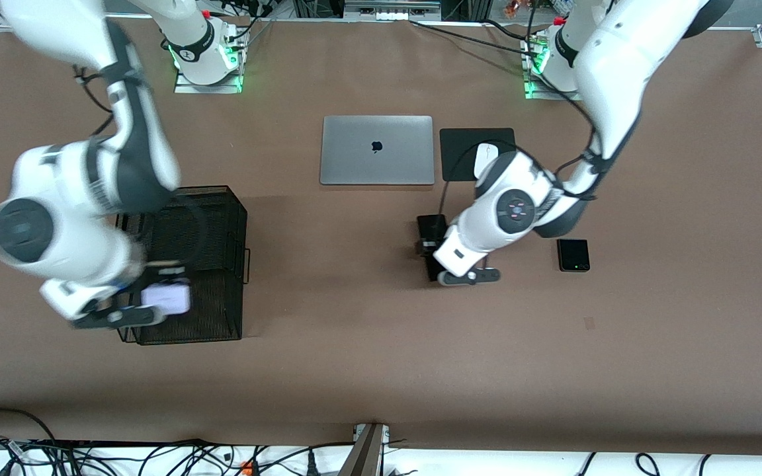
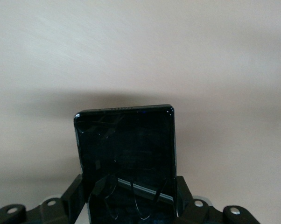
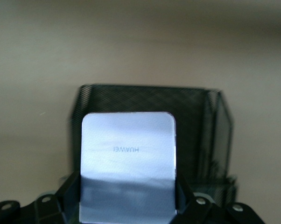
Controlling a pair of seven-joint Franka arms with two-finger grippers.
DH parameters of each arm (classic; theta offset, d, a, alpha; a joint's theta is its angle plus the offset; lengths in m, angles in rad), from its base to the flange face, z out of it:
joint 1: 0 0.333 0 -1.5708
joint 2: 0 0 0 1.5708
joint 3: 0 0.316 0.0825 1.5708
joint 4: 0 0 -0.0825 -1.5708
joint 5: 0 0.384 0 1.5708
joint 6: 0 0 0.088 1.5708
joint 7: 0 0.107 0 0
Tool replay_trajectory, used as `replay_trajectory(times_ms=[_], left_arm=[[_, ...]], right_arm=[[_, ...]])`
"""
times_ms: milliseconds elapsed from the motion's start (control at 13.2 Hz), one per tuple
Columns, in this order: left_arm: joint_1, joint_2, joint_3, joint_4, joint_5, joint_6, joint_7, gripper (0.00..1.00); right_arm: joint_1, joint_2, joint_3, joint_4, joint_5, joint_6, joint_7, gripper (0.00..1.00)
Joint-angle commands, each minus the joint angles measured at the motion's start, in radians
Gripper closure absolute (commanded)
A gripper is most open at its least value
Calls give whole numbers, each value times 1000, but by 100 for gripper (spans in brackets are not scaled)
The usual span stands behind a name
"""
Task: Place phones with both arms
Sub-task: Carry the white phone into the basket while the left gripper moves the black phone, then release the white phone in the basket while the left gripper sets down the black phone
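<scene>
The long black phone is held with its long axis running from the laptop toward the front camera, and the left gripper is closed on its sides above the table, its fingers pressing both long edges while the left arm bends down from its base over the mouse pad. The white-lavender phone is clamped flat between the fingers of the right gripper over the black mesh basket, the right arm folded low at its elbow. The small square black phone, green dot toward the front camera, lies flat on the table, toward the left arm's end.
</scene>
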Motion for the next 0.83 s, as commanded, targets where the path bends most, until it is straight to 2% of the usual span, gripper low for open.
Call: replay_trajectory(times_ms=[0, 151, 227, 303, 454, 530, 605, 681, 757], left_arm=[[-60, 43, 35, 25, 0, 42, 0, 85], [-123, 74, 65, 24, 8, 82, -6, 84], [-143, 74, 94, 19, 10, 94, -8, 71], [-151, 72, 101, 15, 8, 94, -22, 1], [-145, 63, 102, 14, 10, 88, -56, 0], [-133, 40, 102, 13, 10, 73, -57, 0], [-116, 13, 105, 13, 10, 27, -56, 0], [-85, -28, 107, 18, 11, -54, -54, 0], [-56, -67, 110, 21, 11, -135, -53, 0]], right_arm=[[-40, 75, 20, -9, 56, 94, -43, 88], [-43, 123, 20, -20, 67, 134, -58, 87], [-45, 134, 20, -29, 69, 148, -58, 87], [-45, 141, 22, -55, 69, 163, -57, 87], [-42, 141, 25, -98, 80, 177, -52, 86], [-42, 143, 25, -116, 95, 179, -49, 78], [-42, 148, 25, -118, 113, 180, -41, 42], [-45, 151, 25, -116, 130, 180, -41, 0], [-46, 149, 23, -112, 136, 179, -52, 0]])
